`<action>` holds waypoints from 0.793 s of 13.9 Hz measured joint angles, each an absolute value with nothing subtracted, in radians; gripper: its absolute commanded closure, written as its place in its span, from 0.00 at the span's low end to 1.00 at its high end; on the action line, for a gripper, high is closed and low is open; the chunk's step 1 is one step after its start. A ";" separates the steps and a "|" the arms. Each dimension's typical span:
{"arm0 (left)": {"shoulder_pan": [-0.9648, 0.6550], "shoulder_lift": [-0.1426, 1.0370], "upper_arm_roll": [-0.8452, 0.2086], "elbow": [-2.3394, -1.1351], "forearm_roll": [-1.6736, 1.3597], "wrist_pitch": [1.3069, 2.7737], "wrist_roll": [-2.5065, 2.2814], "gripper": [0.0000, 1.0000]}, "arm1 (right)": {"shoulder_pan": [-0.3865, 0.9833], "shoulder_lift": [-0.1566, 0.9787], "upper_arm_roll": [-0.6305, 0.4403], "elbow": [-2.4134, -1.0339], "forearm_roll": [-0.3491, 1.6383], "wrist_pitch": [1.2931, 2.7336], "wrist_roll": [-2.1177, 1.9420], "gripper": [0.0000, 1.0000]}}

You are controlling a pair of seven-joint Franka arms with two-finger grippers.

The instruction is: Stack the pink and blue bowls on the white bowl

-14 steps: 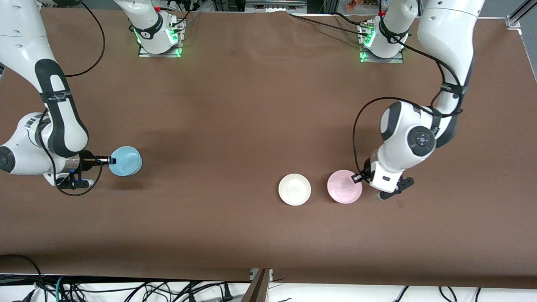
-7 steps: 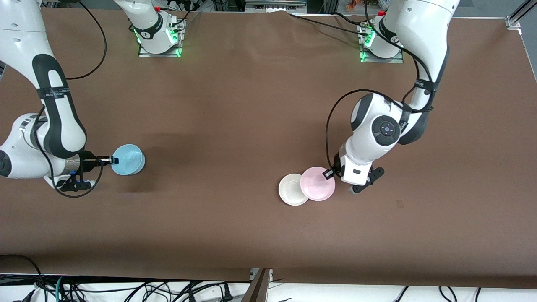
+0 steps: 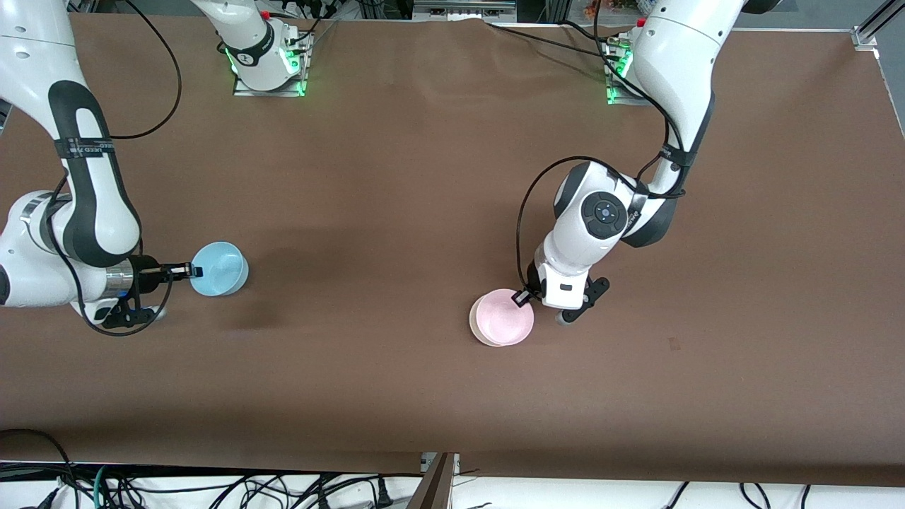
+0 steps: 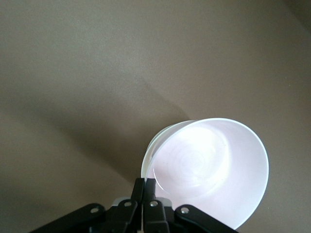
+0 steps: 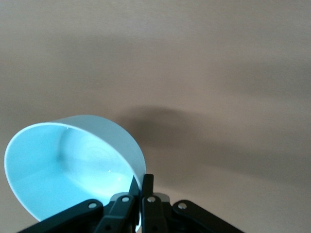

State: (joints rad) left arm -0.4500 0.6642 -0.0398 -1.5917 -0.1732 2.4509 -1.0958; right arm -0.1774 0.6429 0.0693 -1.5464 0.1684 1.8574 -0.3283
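My left gripper (image 3: 524, 297) is shut on the rim of the pale pink bowl (image 3: 503, 317) and holds it over the white bowl, covering most of it. Only a crescent of the white bowl's rim (image 3: 474, 328) shows. In the left wrist view the fingers (image 4: 144, 183) pinch the pink bowl (image 4: 214, 165), and the white rim (image 4: 154, 145) peeks out beside it. My right gripper (image 3: 192, 270) is shut on the rim of the sky-blue bowl (image 3: 221, 268) near the right arm's end of the table. The right wrist view shows the blue bowl (image 5: 63, 165) tilted in the gripper (image 5: 141, 182).
The brown table (image 3: 396, 184) is bare between the two bowls. The arm bases (image 3: 267, 63) stand along the table's edge farthest from the front camera. Cables (image 3: 212, 488) hang past the edge nearest to it.
My left gripper has carried the pink bowl from beside the white bowl to over it. My right gripper has shifted the blue bowl slightly toward the table's middle.
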 measured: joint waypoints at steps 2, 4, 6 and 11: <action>-0.450 0.672 -0.039 -1.591 -0.173 2.451 -1.096 1.00 | -0.175 0.643 0.086 -1.545 0.169 1.857 -0.328 1.00; -0.450 0.682 -0.039 -1.591 -0.174 2.451 -1.097 1.00 | -0.174 0.643 0.108 -1.543 0.170 1.857 -0.323 1.00; -0.451 0.694 -0.039 -1.591 -0.175 2.465 -1.099 1.00 | -0.170 0.643 0.132 -1.543 0.172 1.857 -0.274 1.00; -0.455 0.706 -0.039 -1.590 -0.176 2.508 -1.120 1.00 | -0.164 0.643 0.210 -1.542 0.173 1.857 -0.104 1.00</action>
